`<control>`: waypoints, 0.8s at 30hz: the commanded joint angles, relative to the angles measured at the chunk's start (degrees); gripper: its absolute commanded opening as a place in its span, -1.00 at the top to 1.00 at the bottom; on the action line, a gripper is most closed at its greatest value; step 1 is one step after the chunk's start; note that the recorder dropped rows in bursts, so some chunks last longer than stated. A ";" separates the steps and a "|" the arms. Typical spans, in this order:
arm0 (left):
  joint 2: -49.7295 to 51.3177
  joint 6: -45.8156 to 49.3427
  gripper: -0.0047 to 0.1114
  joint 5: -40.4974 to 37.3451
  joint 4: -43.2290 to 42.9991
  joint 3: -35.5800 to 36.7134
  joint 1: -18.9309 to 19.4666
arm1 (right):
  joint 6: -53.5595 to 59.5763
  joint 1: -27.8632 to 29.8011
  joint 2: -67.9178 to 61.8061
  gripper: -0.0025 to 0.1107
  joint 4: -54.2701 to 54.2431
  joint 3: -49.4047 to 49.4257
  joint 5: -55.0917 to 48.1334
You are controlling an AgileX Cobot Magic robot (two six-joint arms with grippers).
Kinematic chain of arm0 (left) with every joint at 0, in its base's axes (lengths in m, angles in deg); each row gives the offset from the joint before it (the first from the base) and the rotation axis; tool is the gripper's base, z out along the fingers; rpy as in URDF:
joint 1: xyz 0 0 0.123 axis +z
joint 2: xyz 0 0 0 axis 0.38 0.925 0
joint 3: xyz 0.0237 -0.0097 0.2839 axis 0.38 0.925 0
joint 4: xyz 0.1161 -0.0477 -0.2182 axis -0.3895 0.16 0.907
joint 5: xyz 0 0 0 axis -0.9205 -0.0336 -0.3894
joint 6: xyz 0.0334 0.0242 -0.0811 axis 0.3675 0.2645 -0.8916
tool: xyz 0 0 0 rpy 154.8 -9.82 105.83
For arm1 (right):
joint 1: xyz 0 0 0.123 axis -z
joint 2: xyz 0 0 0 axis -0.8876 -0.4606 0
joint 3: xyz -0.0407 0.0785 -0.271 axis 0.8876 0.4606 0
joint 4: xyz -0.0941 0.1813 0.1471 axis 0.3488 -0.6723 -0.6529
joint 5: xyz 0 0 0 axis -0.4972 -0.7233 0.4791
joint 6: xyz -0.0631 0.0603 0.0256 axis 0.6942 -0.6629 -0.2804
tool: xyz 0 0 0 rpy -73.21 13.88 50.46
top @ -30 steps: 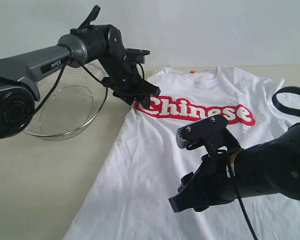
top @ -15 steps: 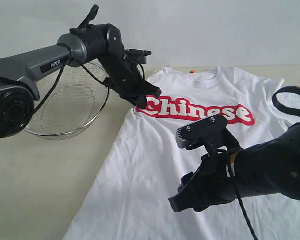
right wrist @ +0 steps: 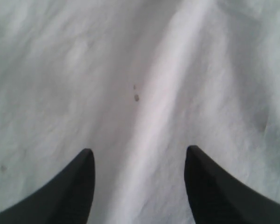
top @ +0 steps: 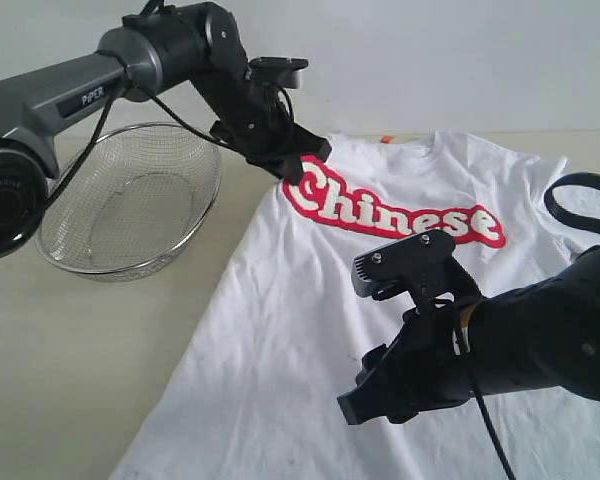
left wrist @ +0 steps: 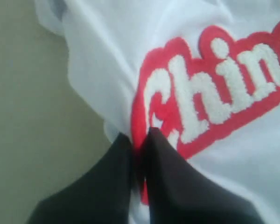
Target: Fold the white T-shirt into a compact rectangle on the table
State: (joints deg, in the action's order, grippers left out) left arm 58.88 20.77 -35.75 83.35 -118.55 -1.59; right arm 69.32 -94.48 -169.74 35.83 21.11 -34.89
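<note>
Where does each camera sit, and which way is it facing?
Exterior: off the arms, looking down across the table and white T-shirt toward a wall; both arms show.
Left wrist: on the left arm, looking along the left tool, shut on the shirt at the lettering's C.
Right wrist: on the right arm, looking past the open right tool at plain white cloth.
Shared: exterior and left wrist both show that pinch.

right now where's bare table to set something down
Biggest bare patch: the table in the exterior view's lower left, bordered by the wire basket above and the white T-shirt to the right. The gap between basket and shirt is narrow, under the left arm. Crowded: left gripper pinching the lettering, right gripper open over the shirt.
</note>
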 commanded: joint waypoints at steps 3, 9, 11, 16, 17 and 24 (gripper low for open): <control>-0.51 1.47 0.84 1.21 2.72 -0.49 -3.55 | 0.23 0.06 0.12 0.06 0.32 0.12 0.34; -0.26 1.47 0.84 2.52 2.91 -0.49 -7.19 | 0.23 0.06 0.12 0.06 0.32 0.12 0.34; 0.09 1.47 0.84 2.65 2.91 -0.49 -8.03 | 0.23 0.06 0.12 0.06 0.32 0.12 0.13; 1.89 1.47 0.84 2.76 3.16 -0.49 -9.94 | 0.23 0.06 0.12 0.06 0.32 0.12 -0.13; 2.07 1.47 0.84 2.76 3.46 -0.49 -10.11 | 0.23 0.06 0.12 0.06 0.32 0.12 -0.24; 3.80 2.90 0.69 2.89 4.17 -0.49 -11.65 | 0.01 0.06 0.12 0.06 0.32 0.12 0.25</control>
State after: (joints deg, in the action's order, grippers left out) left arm 62.35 22.35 -33.08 86.16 -118.55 -12.28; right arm 69.43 -94.48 -169.74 35.83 21.11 -34.89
